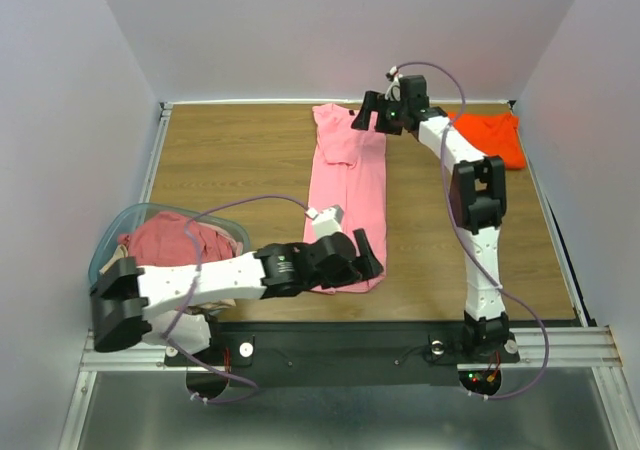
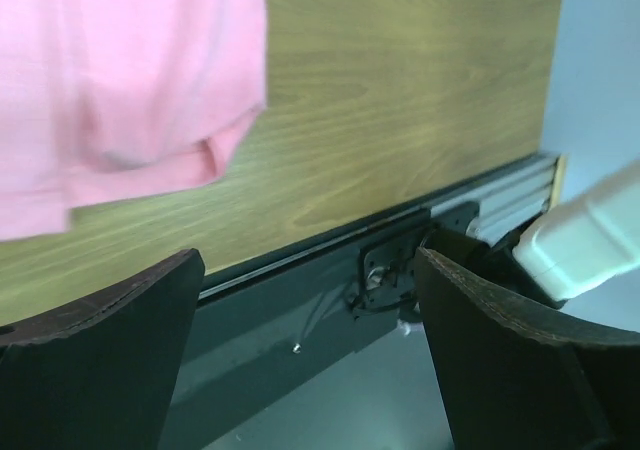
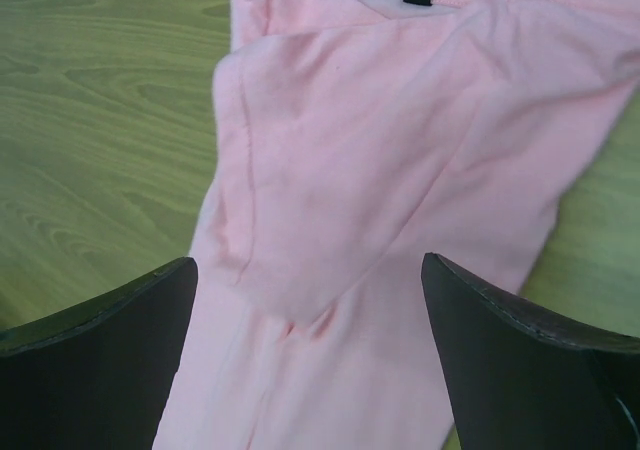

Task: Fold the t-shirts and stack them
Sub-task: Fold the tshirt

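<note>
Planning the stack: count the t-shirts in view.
3 clearly: pink shirt folded lengthwise mid-table, orange shirt at the far right, dusty rose shirt in the tub; more may lie hidden beneath it.

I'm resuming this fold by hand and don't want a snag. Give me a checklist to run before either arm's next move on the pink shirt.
1. Left gripper open and empty: ok.
2. Right gripper open and empty, above the pink shirt's collar end: ok.
3. Pink shirt lies as one long strip on the table: ok.
4. Its near hem between the left fingers: not ok; they frame the table's near edge, with the hem off to one side.
5. Orange shirt apart from the pink one: ok.
</note>
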Controlling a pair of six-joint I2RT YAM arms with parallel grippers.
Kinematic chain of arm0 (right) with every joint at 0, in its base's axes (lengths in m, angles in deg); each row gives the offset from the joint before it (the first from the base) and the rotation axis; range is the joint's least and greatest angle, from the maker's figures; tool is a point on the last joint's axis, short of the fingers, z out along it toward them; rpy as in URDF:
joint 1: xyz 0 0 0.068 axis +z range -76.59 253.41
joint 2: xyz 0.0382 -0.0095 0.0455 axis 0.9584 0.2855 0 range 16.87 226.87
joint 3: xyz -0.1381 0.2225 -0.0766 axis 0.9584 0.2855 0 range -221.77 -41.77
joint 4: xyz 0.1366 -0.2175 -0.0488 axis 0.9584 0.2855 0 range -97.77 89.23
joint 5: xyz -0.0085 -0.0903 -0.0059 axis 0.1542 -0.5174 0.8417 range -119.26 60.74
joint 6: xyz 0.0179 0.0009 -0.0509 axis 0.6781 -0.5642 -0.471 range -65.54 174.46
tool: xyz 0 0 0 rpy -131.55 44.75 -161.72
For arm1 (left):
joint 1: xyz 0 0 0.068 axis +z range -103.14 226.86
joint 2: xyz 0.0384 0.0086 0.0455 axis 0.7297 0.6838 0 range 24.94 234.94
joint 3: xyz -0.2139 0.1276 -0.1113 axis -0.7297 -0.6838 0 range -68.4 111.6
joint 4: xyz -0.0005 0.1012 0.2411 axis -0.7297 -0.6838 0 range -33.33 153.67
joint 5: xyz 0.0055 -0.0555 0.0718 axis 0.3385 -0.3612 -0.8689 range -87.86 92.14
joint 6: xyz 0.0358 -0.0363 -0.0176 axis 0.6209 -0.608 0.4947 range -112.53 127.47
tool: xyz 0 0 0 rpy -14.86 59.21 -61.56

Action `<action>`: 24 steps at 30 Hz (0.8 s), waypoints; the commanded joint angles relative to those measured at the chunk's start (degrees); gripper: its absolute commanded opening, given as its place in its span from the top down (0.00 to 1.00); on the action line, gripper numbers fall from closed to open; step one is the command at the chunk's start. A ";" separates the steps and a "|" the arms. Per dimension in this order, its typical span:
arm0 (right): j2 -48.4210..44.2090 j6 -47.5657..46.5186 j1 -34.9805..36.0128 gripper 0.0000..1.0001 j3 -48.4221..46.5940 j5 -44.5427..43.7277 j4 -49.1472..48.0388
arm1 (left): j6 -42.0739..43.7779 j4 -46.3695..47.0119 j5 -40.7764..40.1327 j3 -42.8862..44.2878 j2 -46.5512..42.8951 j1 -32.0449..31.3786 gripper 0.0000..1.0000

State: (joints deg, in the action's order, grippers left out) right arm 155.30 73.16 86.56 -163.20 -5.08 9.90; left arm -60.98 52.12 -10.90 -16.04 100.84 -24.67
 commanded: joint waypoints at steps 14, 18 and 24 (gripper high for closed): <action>-64.50 23.91 26.74 0.00 76.58 -37.81 5.17 | -7.14 -15.79 -6.04 -22.12 -23.08 10.70 0.02; -65.92 28.85 37.28 0.00 80.73 -39.30 8.33 | -5.65 -8.86 -3.05 -25.90 -21.76 12.28 0.02; -63.20 36.75 48.46 0.01 79.85 -47.03 13.53 | -5.47 -4.20 -1.64 -28.09 -17.63 14.13 0.09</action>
State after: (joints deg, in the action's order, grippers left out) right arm 91.74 102.45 131.78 -81.41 -44.14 21.29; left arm -67.29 42.46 -13.37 -42.58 81.93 -11.18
